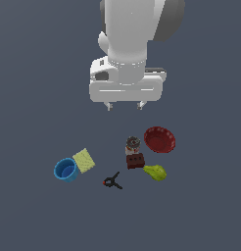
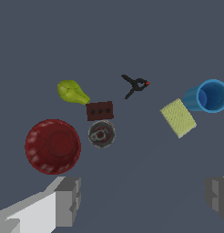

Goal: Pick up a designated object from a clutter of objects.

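The bright-blue round cup (image 1: 66,169) stands on the grey floor at the exterior view's left, touching the yellow-green square sponge (image 1: 84,160). In the wrist view the blue cup (image 2: 209,96) stands upright, its hollow mouth showing, next to the sponge (image 2: 178,118). My gripper (image 1: 125,105) hangs open and empty high above the clutter, well apart from the cup. Its two grey fingers (image 2: 68,200) show wide apart in the wrist view.
A black clamp (image 1: 112,181) lies in the middle. A small can (image 1: 132,143), a dark-red brick (image 1: 135,161), a green pear (image 1: 156,172) and a red fluted bowl (image 1: 159,139) cluster at the exterior view's right.
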Controlling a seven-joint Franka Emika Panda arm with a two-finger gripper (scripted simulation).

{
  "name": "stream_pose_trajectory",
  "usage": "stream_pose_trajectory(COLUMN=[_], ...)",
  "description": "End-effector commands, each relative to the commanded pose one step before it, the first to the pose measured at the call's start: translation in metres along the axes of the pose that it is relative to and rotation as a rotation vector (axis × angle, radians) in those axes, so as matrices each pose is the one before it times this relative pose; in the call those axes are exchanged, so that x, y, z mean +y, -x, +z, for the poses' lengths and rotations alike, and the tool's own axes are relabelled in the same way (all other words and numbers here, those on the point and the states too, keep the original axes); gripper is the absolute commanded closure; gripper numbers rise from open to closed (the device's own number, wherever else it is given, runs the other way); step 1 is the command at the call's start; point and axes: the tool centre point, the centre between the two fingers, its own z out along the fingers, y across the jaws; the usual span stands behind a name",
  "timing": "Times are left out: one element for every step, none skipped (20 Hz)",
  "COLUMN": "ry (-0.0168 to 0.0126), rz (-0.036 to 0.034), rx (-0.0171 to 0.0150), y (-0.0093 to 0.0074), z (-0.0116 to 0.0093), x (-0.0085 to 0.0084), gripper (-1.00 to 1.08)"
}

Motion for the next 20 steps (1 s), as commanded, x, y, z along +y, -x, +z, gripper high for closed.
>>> stream_pose_trajectory(ry=[0.00000,0.00043,0.00132,0.00213,0.00292,0.00252,0.00169,0.00086,-0.00019,0.00000,0.00002,0.00060,0.00091,0.00114,0.00135,0.00158,0.00184,0.00210,0.00234,0.00259], rz=[0.00000,-0.00110,-0.00344,-0.00553,-0.00754,-0.00642,-0.00420,-0.00197,0.00066,0.00000,-0.00096,-0.00270,-0.00386,-0.00499,-0.00603,-0.00713,-0.00825,-0.00941,-0.01057,-0.01171], rx=[0.00000,-0.00015,-0.00051,-0.00083,-0.00116,-0.00103,-0.00071,-0.00039,0.00005,0.00000,0.00016,-0.00004,-0.00010,-0.00011,-0.00012,-0.00015,-0.00020,-0.00026,-0.00032,-0.00039], y=[0.00000,-0.00008,-0.00024,-0.00039,-0.00051,-0.00041,-0.00024,-0.00007,0.00008,-0.00012,-0.00022,-0.00047,-0.00069,-0.00091,-0.00111,-0.00131,-0.00149,-0.00167,-0.00185,-0.00201], z=[0.00000,0.00004,0.00015,0.00024,0.00032,0.00025,0.00015,0.00005,-0.00005,0.00011,0.00008,0.00025,0.00038,0.00051,0.00063,0.00075,0.00088,0.00101,0.00115,0.00130], x=[0.00001,-0.00004,-0.00025,-0.00032,-0.00050,-0.00049,-0.00037,-0.00028,0.00009,-0.00006,0.00048,0.00038,0.00062,0.00084,0.00110,0.00130,0.00149,0.00171,0.00196,0.00218], gripper=[-0.20,-0.20,-0.20,-0.20,-0.20,-0.20,-0.20,-0.20,-0.20,-0.20,-0.20,-0.20,-0.20,-0.20,-0.20,-0.20,-0.20,-0.20,-0.20,-0.20])
